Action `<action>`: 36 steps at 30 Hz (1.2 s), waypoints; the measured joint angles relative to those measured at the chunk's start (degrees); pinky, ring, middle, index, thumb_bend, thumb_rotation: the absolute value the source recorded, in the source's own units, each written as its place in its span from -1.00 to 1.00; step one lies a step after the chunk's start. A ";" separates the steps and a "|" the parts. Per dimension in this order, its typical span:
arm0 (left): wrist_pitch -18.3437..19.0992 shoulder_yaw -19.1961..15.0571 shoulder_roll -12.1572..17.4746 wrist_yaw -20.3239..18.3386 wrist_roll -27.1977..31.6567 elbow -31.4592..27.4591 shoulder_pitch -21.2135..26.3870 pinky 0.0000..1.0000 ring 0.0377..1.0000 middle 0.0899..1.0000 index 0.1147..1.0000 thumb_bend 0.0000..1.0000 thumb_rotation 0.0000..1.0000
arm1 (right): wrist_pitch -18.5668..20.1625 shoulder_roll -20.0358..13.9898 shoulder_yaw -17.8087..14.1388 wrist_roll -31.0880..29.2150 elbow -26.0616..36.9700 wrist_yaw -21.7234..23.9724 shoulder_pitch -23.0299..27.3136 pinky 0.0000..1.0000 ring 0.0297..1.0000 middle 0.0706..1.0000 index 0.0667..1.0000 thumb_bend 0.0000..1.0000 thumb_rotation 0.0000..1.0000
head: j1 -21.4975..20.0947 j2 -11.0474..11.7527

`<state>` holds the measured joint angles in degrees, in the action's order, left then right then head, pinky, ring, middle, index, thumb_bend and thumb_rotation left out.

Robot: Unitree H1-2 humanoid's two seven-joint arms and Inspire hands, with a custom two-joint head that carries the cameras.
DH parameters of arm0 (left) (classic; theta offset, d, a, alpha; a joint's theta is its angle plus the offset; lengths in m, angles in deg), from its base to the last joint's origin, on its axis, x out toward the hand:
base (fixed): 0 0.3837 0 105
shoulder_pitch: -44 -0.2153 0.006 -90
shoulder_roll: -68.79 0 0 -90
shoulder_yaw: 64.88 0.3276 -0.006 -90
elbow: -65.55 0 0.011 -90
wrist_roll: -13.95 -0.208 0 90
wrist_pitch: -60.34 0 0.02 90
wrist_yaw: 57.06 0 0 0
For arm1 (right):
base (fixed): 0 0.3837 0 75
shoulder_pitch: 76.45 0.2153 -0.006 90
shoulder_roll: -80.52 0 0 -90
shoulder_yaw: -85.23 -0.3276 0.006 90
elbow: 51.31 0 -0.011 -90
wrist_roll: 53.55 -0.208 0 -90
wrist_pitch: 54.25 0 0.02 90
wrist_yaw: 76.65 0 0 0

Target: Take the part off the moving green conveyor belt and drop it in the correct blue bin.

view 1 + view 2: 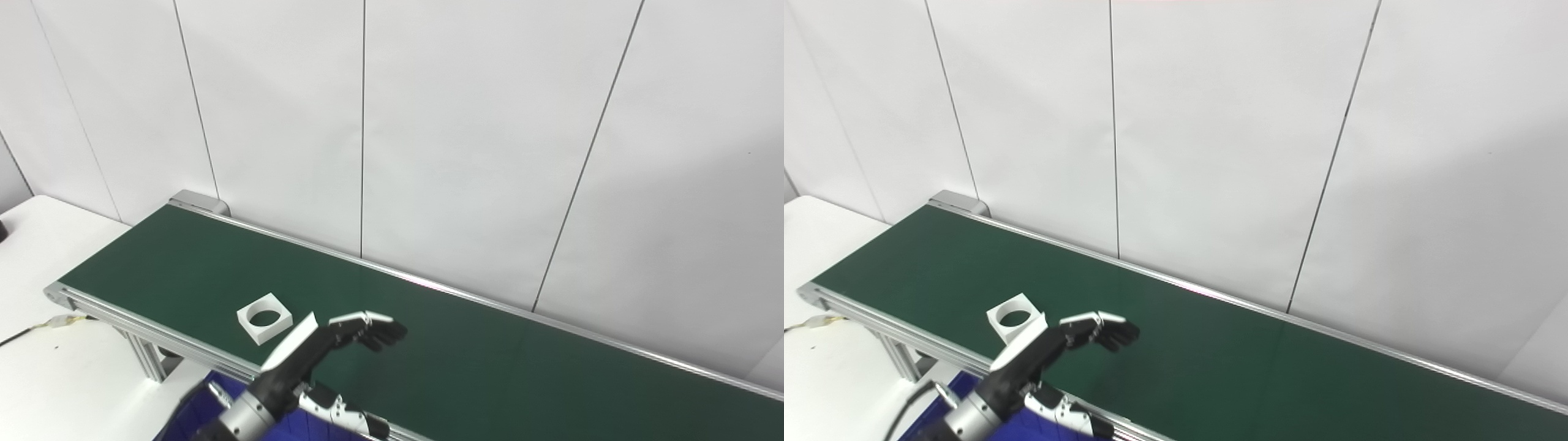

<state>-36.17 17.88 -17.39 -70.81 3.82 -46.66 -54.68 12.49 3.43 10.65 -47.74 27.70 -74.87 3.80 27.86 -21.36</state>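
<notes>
White and square with a round hole, the part lies on the green belt just left of the left hand, not touching it. That hand hovers over the belt, fingers curled loosely downward, holding nothing. A blue bin shows below it; no writing is readable anywhere.

Blue bin mostly hidden under my left arm and conveyor belt frame, cut by bottom edge; I see only corner, cannot tell contents or count of bins. In right eye view, left hand overlaps near corner of white part; I cannot tell touching or just in front. Fingers curl downward, undersides hidden. Belt runs off right edge. Right hand out of view. Dark object at left edge clipped, unidentifiable.
</notes>
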 measured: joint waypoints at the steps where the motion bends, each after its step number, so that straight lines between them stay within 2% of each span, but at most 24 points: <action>1: 0.68 -0.37 1.00 -0.02 -0.96 -0.28 0.30 0.52 0.56 0.57 0.51 0.66 -0.83 | 0.00 -0.02 -0.01 -0.06 0.00 0.00 0.04 0.59 0.68 0.74 0.89 -0.18 -0.03 | 0.09 -0.35; 5: 3.93 -1.25 7.12 -1.49 -4.78 -1.93 2.04 0.59 0.64 0.62 0.55 0.71 -0.98 | -0.02 -0.23 -0.01 -0.36 0.00 0.05 0.23 0.59 0.69 0.74 0.89 -0.19 -0.05 | 0.18 -0.44; 7: 4.72 -1.43 9.58 -2.18 -6.19 -2.46 2.91 0.59 0.67 0.63 0.56 0.71 -1.00 | -0.02 -0.29 -0.03 -0.38 0.00 0.05 0.30 0.60 0.69 0.74 0.90 -0.19 -0.05 | 0.18 -0.88; 14: 8.30 -0.66 13.27 -3.99 -13.27 -0.91 5.08 0.55 0.74 0.71 0.59 0.73 -1.00 | -0.02 -0.27 -0.04 -0.44 0.11 0.14 0.29 0.62 0.70 0.75 0.90 -0.19 -0.03 | 0.18 -1.84; 19: 6.40 0.97 17.12 -4.18 -17.99 7.11 7.68 0.53 0.71 0.72 0.61 0.76 -1.00 | -0.03 -0.28 0.01 -0.38 0.77 0.14 0.30 0.59 0.69 0.73 0.90 -0.20 0.00 | 0.18 -2.29; 24: 3.16 3.88 20.35 -4.16 -23.11 11.13 10.31 0.55 0.72 0.75 0.66 0.70 -1.00 | -0.04 -0.27 -0.04 -0.36 0.92 0.18 0.37 0.63 0.71 0.75 0.90 -0.17 0.00 | 0.18 -2.90; 31: 0.47 8.22 22.73 -3.45 -30.95 16.47 13.34 0.42 0.63 0.70 0.66 0.78 -1.00 | -0.04 -0.08 -0.08 -0.44 1.11 0.28 0.38 0.61 0.70 0.74 0.90 -0.12 0.04 | -0.26 -3.34; 36: -1.58 11.17 23.08 -1.92 -35.96 20.22 15.00 0.30 0.50 0.66 0.64 0.80 -1.00 | -0.04 -0.09 -0.21 -0.43 1.15 0.29 0.40 0.61 0.70 0.74 0.89 -0.08 0.07 | -0.61 -3.52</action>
<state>-37.75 29.05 5.69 -72.74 -32.14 -26.45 -39.69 12.45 3.34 10.45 -48.17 28.85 -74.58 4.20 27.25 -24.87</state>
